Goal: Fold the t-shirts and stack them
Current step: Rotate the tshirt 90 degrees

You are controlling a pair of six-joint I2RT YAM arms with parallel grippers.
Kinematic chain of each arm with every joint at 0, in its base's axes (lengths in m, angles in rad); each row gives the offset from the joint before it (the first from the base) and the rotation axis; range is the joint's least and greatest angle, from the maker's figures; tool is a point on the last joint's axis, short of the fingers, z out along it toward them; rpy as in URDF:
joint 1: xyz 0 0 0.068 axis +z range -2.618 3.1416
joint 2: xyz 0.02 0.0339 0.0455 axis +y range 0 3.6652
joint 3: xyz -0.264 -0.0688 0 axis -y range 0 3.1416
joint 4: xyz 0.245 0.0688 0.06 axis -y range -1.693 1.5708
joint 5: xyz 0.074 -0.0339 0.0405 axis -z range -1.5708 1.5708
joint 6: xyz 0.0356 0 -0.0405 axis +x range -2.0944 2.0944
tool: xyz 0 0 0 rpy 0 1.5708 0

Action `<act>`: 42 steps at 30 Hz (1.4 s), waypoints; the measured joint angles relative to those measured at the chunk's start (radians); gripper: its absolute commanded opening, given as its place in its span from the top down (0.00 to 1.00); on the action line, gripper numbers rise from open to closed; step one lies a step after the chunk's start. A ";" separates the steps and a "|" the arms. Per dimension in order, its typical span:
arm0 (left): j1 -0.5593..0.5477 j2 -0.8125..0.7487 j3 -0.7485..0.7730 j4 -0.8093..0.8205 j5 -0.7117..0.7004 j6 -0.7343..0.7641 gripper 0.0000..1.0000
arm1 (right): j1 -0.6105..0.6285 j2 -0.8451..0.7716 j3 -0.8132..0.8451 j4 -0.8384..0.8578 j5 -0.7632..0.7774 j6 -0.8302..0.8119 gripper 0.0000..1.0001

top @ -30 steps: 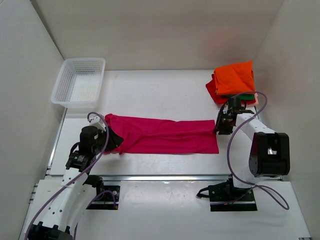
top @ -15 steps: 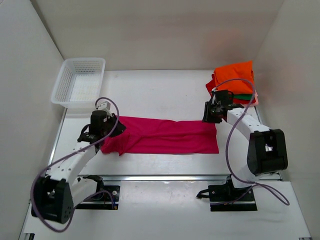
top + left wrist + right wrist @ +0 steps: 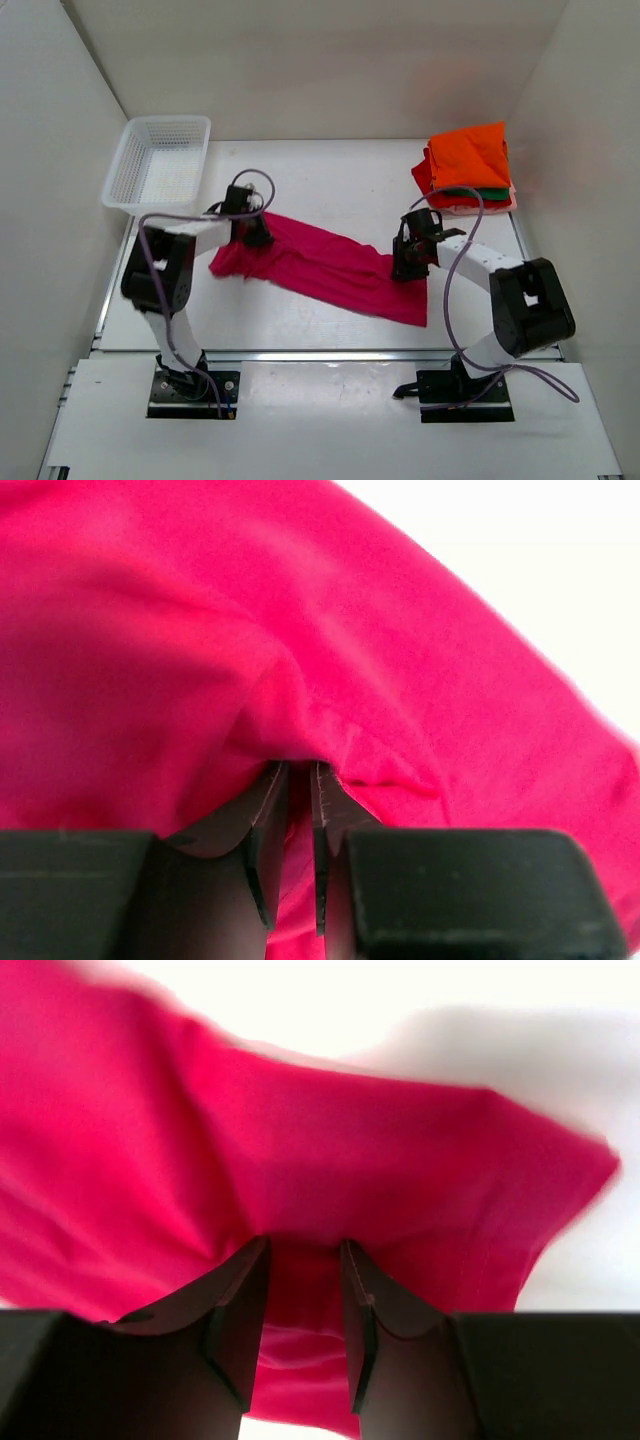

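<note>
The magenta-pink t-shirt (image 3: 330, 268) lies folded into a long strip, slanting from upper left to lower right across the table. My left gripper (image 3: 250, 230) is shut on the strip's left end, with cloth pinched between the fingers in the left wrist view (image 3: 298, 772). My right gripper (image 3: 405, 262) is part open on the strip's right end, with cloth bunched between the fingers in the right wrist view (image 3: 303, 1250). A stack of folded t-shirts (image 3: 468, 165) sits at the back right, orange on top with green, red and pale pink edges below.
A white mesh basket (image 3: 160, 163) stands at the back left. White walls close in the table on the left, back and right. A metal rail (image 3: 330, 354) runs along the table's near edge.
Both grippers moved toward the table's middle with the shirt's ends. The left end went back and right, the right end moved left, and the strip now slants instead of lying level.
</note>
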State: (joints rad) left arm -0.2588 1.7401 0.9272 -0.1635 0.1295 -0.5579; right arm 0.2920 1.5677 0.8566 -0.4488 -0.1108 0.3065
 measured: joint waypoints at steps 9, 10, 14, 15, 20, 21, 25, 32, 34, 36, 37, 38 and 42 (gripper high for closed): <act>-0.014 0.571 0.840 -0.220 0.090 0.047 0.72 | 0.261 -0.236 -0.263 0.162 -0.009 0.282 0.73; -0.019 0.676 1.029 -0.284 0.097 0.061 0.72 | 0.311 -0.252 -0.288 0.201 -0.008 0.332 0.74; -0.035 1.067 1.695 -0.446 0.184 0.058 0.72 | 0.493 -0.232 -0.319 0.328 -0.014 0.481 0.71; -0.037 1.095 1.727 -0.436 0.208 0.052 0.72 | 0.525 -0.206 -0.308 0.357 -0.015 0.496 0.69; -0.049 0.992 1.530 -0.375 0.243 0.045 0.72 | 0.642 -0.027 -0.163 0.396 -0.065 0.517 0.70; -0.050 0.998 1.548 -0.386 0.246 0.044 0.72 | 0.663 -0.001 -0.138 0.399 -0.072 0.514 0.70; -0.047 1.084 1.709 -0.409 0.264 0.023 0.71 | 0.721 0.035 -0.091 0.390 -0.071 0.499 0.68; -0.021 1.056 1.647 -0.324 0.340 -0.039 0.69 | 0.706 0.010 -0.091 0.356 -0.093 0.407 0.53; -0.017 1.056 1.729 -0.367 0.350 -0.043 0.68 | 0.670 0.000 -0.096 0.351 -0.150 0.343 0.47; -0.011 1.011 1.769 -0.370 0.357 -0.041 0.59 | 0.622 -0.016 -0.090 0.329 -0.166 0.277 0.45; -0.011 0.945 1.726 -0.366 0.362 -0.033 0.55 | 0.600 -0.036 -0.085 0.310 -0.158 0.246 0.40; -0.011 0.856 1.646 -0.369 0.363 -0.022 0.51 | 0.579 -0.063 -0.081 0.293 -0.147 0.226 0.38; -0.021 0.281 0.969 -0.225 0.368 -0.002 0.58 | 0.491 -0.242 -0.076 0.274 -0.088 0.199 0.35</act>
State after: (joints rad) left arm -0.2798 2.0212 1.8957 -0.3882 0.4973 -0.5598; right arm 0.7834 1.3258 0.7807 -0.1749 -0.1989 0.5056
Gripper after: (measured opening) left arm 0.435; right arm 0.671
